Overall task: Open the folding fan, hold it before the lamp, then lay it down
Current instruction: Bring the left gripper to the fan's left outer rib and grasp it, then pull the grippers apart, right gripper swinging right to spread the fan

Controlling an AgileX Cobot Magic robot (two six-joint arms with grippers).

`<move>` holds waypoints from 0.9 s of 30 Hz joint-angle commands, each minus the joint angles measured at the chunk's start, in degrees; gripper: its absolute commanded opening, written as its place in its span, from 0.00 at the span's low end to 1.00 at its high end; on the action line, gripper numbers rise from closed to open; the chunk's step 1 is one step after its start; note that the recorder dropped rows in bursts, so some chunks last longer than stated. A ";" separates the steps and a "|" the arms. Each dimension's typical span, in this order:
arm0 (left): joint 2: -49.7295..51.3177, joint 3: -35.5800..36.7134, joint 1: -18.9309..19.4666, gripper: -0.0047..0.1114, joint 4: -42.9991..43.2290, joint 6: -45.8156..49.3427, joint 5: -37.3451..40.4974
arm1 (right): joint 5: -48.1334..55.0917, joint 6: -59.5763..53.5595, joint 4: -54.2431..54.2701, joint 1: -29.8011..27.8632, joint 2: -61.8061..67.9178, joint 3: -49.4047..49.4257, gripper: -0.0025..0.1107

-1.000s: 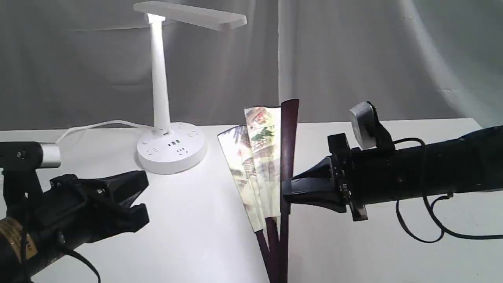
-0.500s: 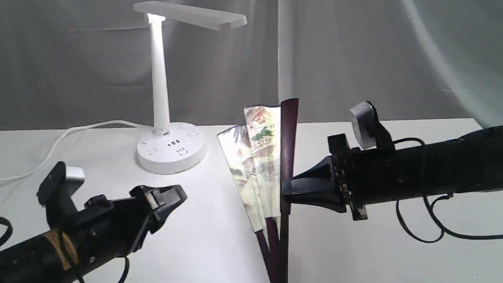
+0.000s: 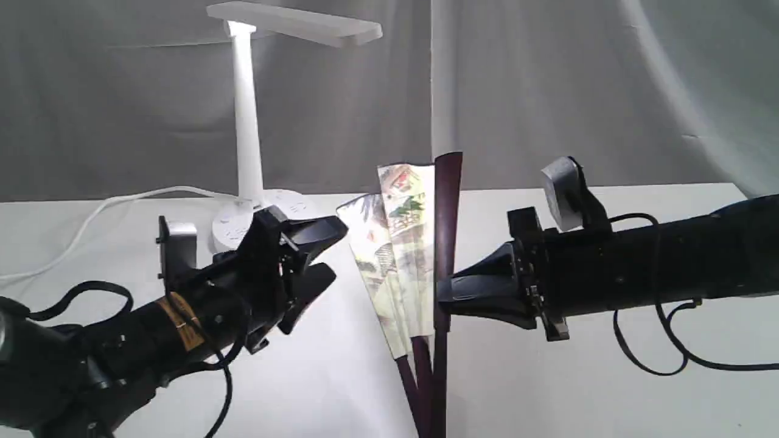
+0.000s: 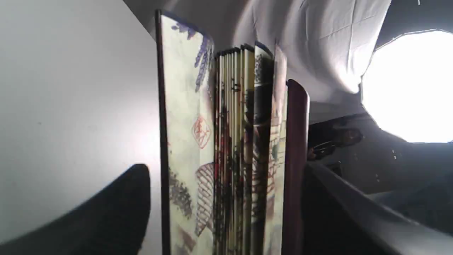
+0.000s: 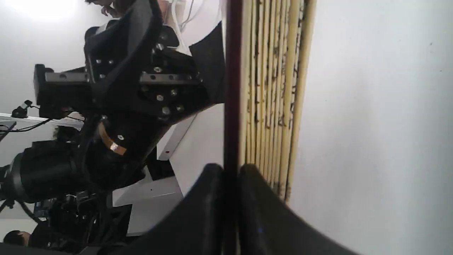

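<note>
While the right gripper (image 3: 440, 298) clamps the outer rib (image 3: 448, 207) of the fan (image 3: 398, 243), anchoring it upright right of the lamp (image 3: 246, 121), the left gripper (image 3: 333, 249) gapes beside its free edge, likely to spread it.

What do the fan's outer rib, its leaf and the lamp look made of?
Fan: its outer rib looks like dark maroon wood, smooth, faintly glossy. Its leaf looks like matte cream paper, sharply pleated and painted. Lamp: probably white plastic, smooth and even.
</note>
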 commanded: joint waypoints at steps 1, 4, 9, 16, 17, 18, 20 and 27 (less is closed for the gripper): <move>2.81 -2.89 -0.30 0.57 1.23 -5.54 -1.72 | 0.96 -0.95 0.03 -0.45 -0.89 0.18 0.02; 4.55 -4.96 -0.30 0.57 1.23 -7.74 -1.84 | 0.96 -1.10 0.05 -0.45 -0.89 0.18 0.02; 7.56 -8.53 -0.30 0.57 2.53 -11.73 -3.39 | 0.96 -1.52 -0.07 -0.45 -0.89 0.18 0.02; 11.94 -12.60 -0.30 0.55 7.63 -16.01 -9.67 | 0.96 -2.19 -0.08 -0.45 -0.89 0.18 0.02; 12.28 -12.60 -0.30 0.53 7.62 -16.01 -9.85 | 0.96 -2.19 -0.08 -0.45 -0.89 0.18 0.02; 12.42 -12.60 -0.30 0.48 7.62 -16.01 -9.85 | 0.96 -2.19 -0.08 -0.45 -0.89 0.18 0.02; 12.42 -12.60 -0.30 0.37 7.62 -16.01 -9.85 | 0.96 -2.17 -0.08 -0.45 -0.89 0.18 0.02; 12.42 -12.60 -0.30 0.25 7.62 -15.80 -9.85 | 0.96 -2.41 -0.08 -0.45 -0.89 0.18 0.02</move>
